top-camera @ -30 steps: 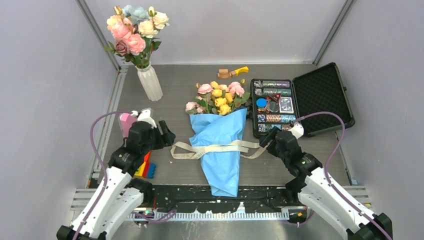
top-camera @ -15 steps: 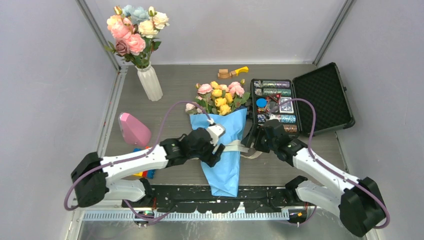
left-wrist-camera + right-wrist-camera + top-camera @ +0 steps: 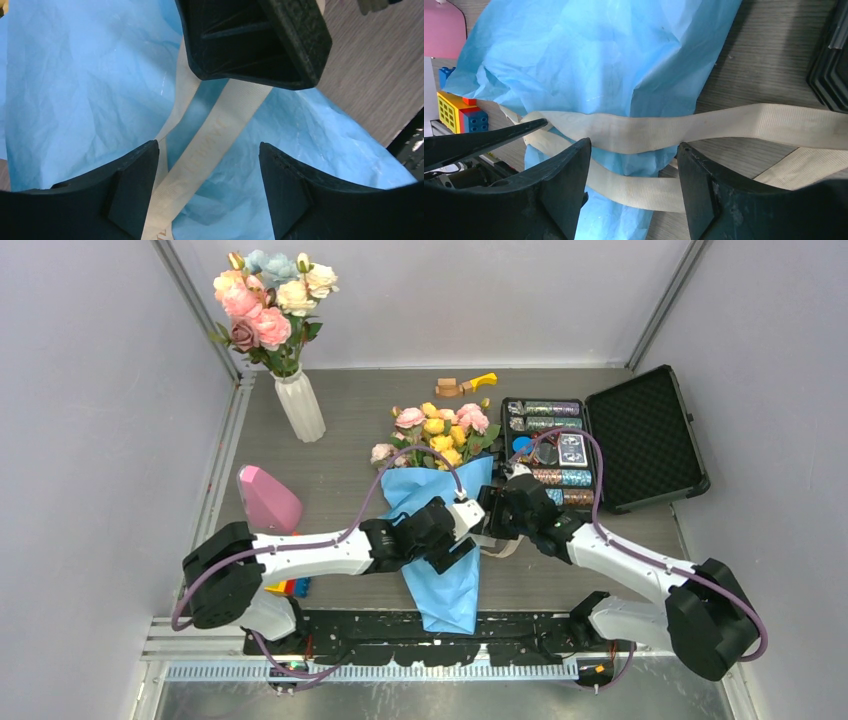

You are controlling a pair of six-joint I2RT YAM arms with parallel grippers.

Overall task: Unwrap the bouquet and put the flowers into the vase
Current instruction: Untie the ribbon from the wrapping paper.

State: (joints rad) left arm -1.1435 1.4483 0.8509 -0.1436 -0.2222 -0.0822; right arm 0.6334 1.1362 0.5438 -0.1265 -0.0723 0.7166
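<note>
The bouquet [image 3: 445, 580] lies in the middle of the table, its light blue wrap pointing toward me and the yellow and pink flowers [image 3: 440, 435] at its far end. A cream ribbon [image 3: 724, 125] crosses the wrap [image 3: 614, 55] in two bands. My left gripper [image 3: 462, 530] hovers open over the wrap's right side, with the ribbon [image 3: 220, 120] running between its fingers [image 3: 207, 150]. My right gripper [image 3: 492, 515] faces it, open, its jaws either side of the lower ribbon band [image 3: 634, 146]. The white ribbed vase [image 3: 300, 405] stands at the back left.
The vase holds bigger pink, white and pale-blue blooms [image 3: 270, 300]. A pink cone block [image 3: 268, 500] and coloured bricks [image 3: 290, 587] sit on the left. An open black case [image 3: 645, 435] with poker chips is on the right. Small wooden and yellow pieces [image 3: 465, 385] lie at the back.
Both arms have swung in from the sides to the middle of the bouquet. The left gripper crossed the wrap to its right side, and the right gripper closed in on the ribbon.
</note>
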